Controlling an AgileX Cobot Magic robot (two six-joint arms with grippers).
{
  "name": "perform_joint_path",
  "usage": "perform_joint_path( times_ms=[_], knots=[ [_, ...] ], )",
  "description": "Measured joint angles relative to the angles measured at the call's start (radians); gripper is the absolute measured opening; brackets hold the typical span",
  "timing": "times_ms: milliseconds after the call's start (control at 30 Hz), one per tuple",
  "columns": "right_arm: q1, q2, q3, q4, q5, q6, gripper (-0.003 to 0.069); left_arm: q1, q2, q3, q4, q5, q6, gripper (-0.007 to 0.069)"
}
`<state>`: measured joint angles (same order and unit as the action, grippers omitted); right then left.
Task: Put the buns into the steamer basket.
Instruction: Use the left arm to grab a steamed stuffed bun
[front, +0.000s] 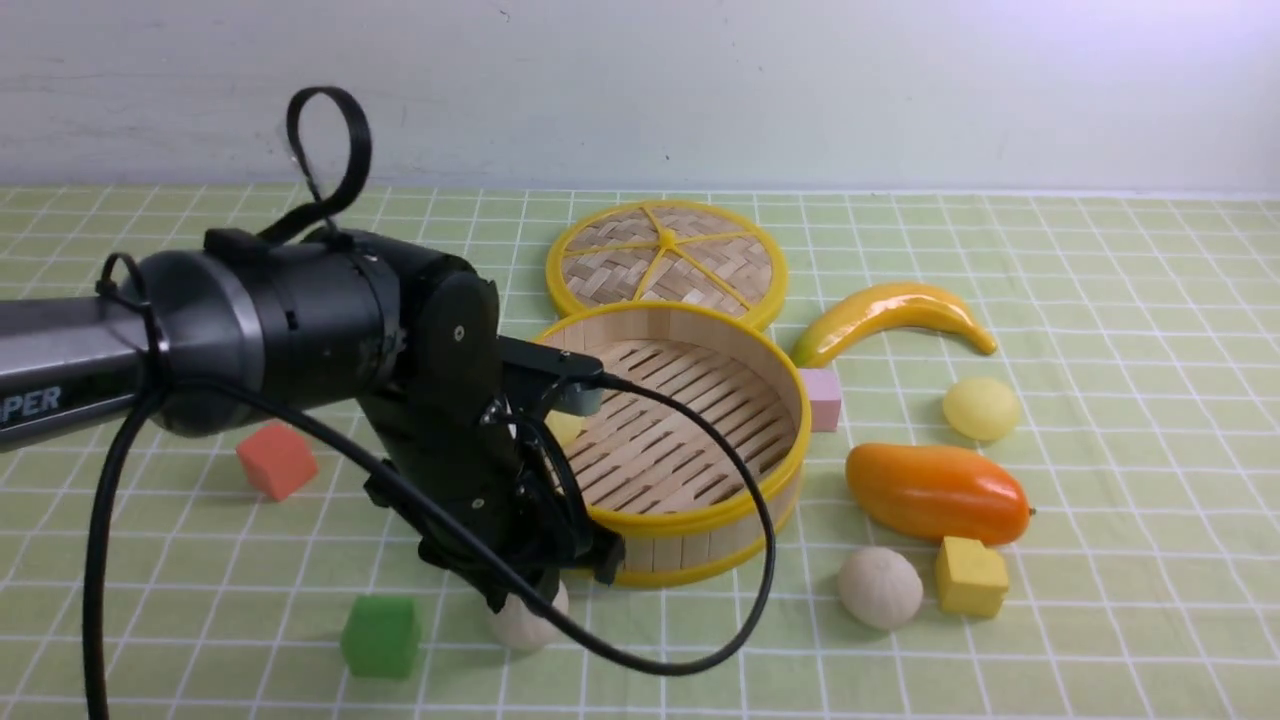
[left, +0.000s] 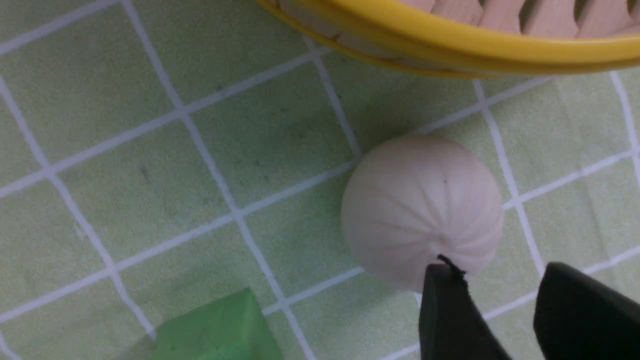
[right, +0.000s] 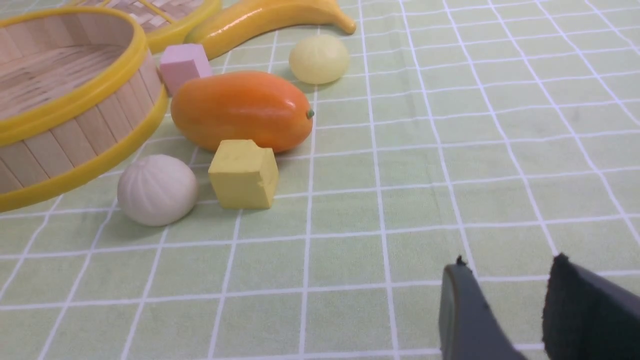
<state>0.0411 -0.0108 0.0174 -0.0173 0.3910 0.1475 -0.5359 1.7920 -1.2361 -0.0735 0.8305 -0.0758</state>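
Toward the table's near edge, left of middle, the left gripper (left: 500, 272) hung tips-down over the near off-white bun (front: 527, 620), which lay on the checked cloth (front: 1100, 620) just outside the near wall of the steamer basket (front: 700, 505). Fingers were released with nothing in the gap. One fingertip (left: 442, 300) sat at that bun's edge, and the bun was not between the jaws.

Steamer basket stood mid-table, upright. A pale yellow lump (front: 565, 428) showed inside by its left wall, mostly hidden by the left arm (front: 300, 320); could not tell for sure it was a bun. Woven lid (front: 665, 260) lay flat just behind the basket.

Right of the basket:
- second off-white bun (front: 880, 587) on the cloth, near the basket's wall and just beside the yellow cube (front: 970, 577)
- mango (front: 935, 492) behind those two
- pale yellow bun (front: 982, 408) farther back, near the banana (front: 890, 315)
- pink cube (front: 823, 398) against the basket's right wall

Red cube (front: 277, 458) and green cube (front: 381, 636) sat toward the left edge.

Right gripper (right: 510, 265) hovered low over bare cloth, well apart from the buns, fingers released and holding nothing.
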Motion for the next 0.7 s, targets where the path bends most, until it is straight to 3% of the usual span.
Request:
perform_joint_path(
  times_ms=[267, 600, 700],
  knots=[
    [0.0, 0.0, 0.0, 0.0, 0.0, 0.0, 0.0239, 0.0, 0.009, 0.0, 0.039, -0.056, -0.001, 0.0289],
    [0.0, 0.0, 0.0, 0.0, 0.0, 0.0, 0.0239, 0.0, 0.072, 0.0, 0.063, -0.095, -0.001, 0.0254],
    [0.0, 0.0, 0.0, 0.0, 0.0, 0.0, 0.0239, 0.0, 0.072, 0.0, 0.062, -0.09, -0.001, 0.0212]
  ],
)
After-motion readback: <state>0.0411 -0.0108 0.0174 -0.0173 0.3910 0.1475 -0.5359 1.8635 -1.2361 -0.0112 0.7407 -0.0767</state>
